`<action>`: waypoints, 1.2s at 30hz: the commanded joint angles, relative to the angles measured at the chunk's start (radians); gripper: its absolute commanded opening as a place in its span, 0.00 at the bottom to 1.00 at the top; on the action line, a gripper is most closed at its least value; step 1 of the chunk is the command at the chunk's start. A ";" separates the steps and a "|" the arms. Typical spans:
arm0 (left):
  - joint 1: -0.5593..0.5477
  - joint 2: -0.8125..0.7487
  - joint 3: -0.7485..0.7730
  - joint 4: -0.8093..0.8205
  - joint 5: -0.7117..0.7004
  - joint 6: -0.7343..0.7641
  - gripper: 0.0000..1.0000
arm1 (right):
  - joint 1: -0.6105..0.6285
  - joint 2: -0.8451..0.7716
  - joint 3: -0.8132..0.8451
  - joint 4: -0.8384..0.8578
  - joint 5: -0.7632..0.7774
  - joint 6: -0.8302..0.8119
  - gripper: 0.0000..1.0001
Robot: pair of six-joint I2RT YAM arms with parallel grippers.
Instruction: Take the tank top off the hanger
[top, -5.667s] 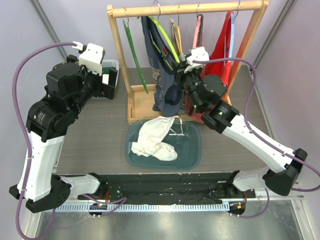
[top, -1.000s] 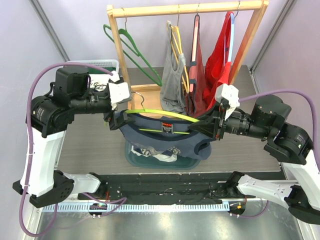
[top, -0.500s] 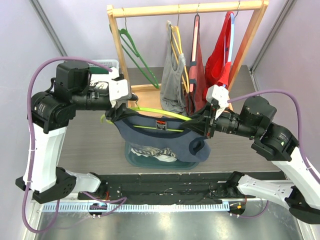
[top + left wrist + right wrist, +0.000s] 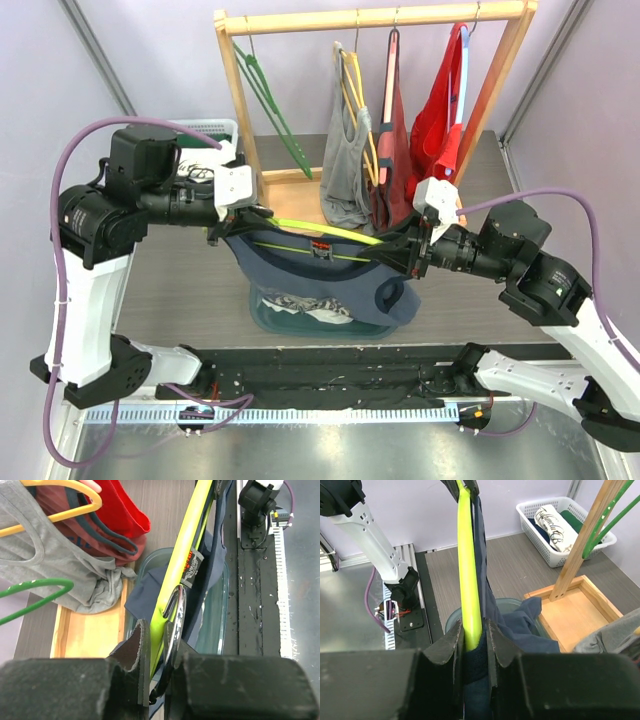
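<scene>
two grippers held one lime hanger (image 4: 318, 228) level between them, above the teal bin (image 4: 260, 312). the left gripper (image 4: 238, 214) sat closed on the hanger's hook end, its fingers (image 4: 141, 647) pinching the lime bar beside the metal hook (image 4: 172, 615). the right gripper (image 4: 405, 252) was clamped on the other end, with navy cloth caught in its jaws. the navy tank top (image 4: 330, 285) hung on the hanger, draped over the bin, near the wooden rack (image 4: 238, 110).

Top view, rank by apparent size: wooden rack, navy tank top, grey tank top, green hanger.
1. wooden rack
2. navy tank top, held up nearer the camera, so it may look oversized
3. grey tank top
4. green hanger
</scene>
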 commanded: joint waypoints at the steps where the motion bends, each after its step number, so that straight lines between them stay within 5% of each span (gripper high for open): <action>1: -0.004 0.003 0.015 -0.024 -0.016 -0.024 0.00 | -0.001 0.003 -0.005 0.253 0.113 0.047 0.06; 3: -0.004 0.001 0.011 -0.018 -0.024 -0.034 0.00 | -0.001 -0.007 -0.019 0.256 0.182 0.035 0.28; 8: -0.004 0.000 0.001 0.000 -0.055 -0.057 0.00 | -0.001 -0.064 -0.054 0.253 0.355 -0.028 0.64; 11: -0.004 0.001 -0.005 0.013 -0.063 -0.077 0.00 | -0.001 -0.087 -0.061 0.243 0.467 -0.045 0.75; 36: -0.004 0.009 -0.003 0.017 -0.058 -0.077 0.00 | -0.001 -0.242 -0.323 0.167 0.510 0.253 0.75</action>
